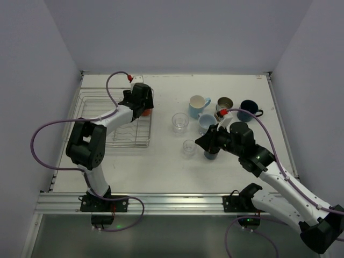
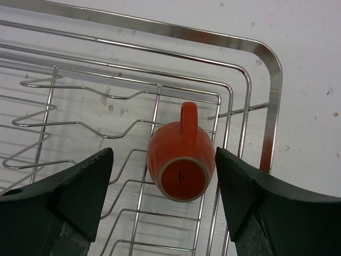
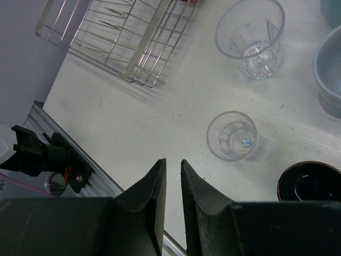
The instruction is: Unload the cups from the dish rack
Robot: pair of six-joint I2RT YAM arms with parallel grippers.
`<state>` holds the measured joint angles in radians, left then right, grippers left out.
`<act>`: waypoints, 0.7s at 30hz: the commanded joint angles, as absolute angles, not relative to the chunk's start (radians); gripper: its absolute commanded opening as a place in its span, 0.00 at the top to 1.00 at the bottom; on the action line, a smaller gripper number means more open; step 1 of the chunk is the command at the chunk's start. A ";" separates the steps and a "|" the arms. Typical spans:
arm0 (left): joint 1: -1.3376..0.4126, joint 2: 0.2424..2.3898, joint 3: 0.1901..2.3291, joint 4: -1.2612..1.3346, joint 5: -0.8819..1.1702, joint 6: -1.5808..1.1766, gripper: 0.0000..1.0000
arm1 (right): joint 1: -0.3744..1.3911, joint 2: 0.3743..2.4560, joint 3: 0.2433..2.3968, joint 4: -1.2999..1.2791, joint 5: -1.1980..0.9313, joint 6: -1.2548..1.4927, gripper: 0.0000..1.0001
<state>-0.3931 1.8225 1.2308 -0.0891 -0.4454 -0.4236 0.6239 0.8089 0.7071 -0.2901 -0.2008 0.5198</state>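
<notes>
The orange mug sits in the dish rack, tucked into the rack's rounded corner at the right of the left wrist view. Its base faces that camera, so its long axis runs away from the lens, roughly along the claw's own reach. The handle points toward the top of the frame and the mouth is hidden on the far side. We cannot tell whether it lies on its side or leans mouth-down on the wires.

The left claw straddles it with the jaws wide apart and grips nothing. The finger at lower right is just beside the mug's wall, and the finger at lower left stands off with a clear gap. We judge that a close from here would pinch the body across its width, with the handle clear of both fingers.

From above we see no other cup in the rack. The rest stand upright on the table and look empty:
- light blue mug
- metallic tumbler
- navy mug
- grey-blue mug
- two clear glasses
- black mug

The right claw hangs over the table near the black mug, clenched to a thin slit on nothing. It is well apart from the rack, so the left arm is much the nearer one.
</notes>
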 commanded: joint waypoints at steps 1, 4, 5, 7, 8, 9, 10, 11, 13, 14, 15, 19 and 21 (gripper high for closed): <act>-0.388 1.779 1.213 -0.107 -0.407 -0.423 0.18 | 0.632 0.818 0.744 -0.291 -0.196 0.534 0.80; -0.387 1.782 1.200 -0.109 -0.367 -0.440 0.19 | 0.637 0.825 0.739 -0.287 -0.198 0.534 0.80; -0.387 1.782 1.192 -0.109 -0.351 -0.443 0.20 | 0.638 0.827 0.739 -0.284 -0.198 0.534 0.80; -0.387 1.790 1.189 -0.109 -0.342 -0.446 0.22 | 0.643 0.830 0.739 -0.281 -0.201 0.532 0.80; -0.387 1.795 1.190 -0.109 -0.341 -0.448 0.24 | 0.643 0.831 0.738 -0.279 -0.201 0.532 0.80; -0.388 1.798 1.192 -0.110 -0.341 -0.446 0.30 | 0.644 0.831 0.738 -0.278 -0.202 0.534 0.80; -0.393 1.801 1.192 -0.110 -0.342 -0.445 0.32 | 0.644 0.833 0.739 -0.278 -0.202 0.534 0.80; -0.400 1.804 1.196 -0.110 -0.354 -0.440 0.33 | 0.647 0.831 0.736 -0.276 -0.202 0.534 0.80; -0.410 1.796 1.204 -0.121 -0.380 -0.431 0.36 | 0.649 0.831 0.735 -0.275 -0.204 0.534 0.80; -0.417 1.789 1.206 -0.121 -0.402 -0.428 0.37 | 0.650 0.830 0.732 -0.272 -0.204 0.537 0.80; -0.420 1.783 1.204 -0.121 -0.413 -0.428 0.37 | 0.652 0.828 0.730 -0.270 -0.204 0.537 0.80; -0.425 1.776 1.206 -0.130 -0.420 -0.420 0.36 | 0.660 0.821 0.723 -0.262 -0.209 0.541 0.80; -0.425 1.792 1.207 -0.136 -0.420 -0.422 0.36 | 0.664 0.813 0.723 -0.261 -0.207 0.543 0.80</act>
<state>-0.4103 1.8091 1.2041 -0.1028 -0.3988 -0.4271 0.6544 0.8303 0.7071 -0.2905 -0.2012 0.5304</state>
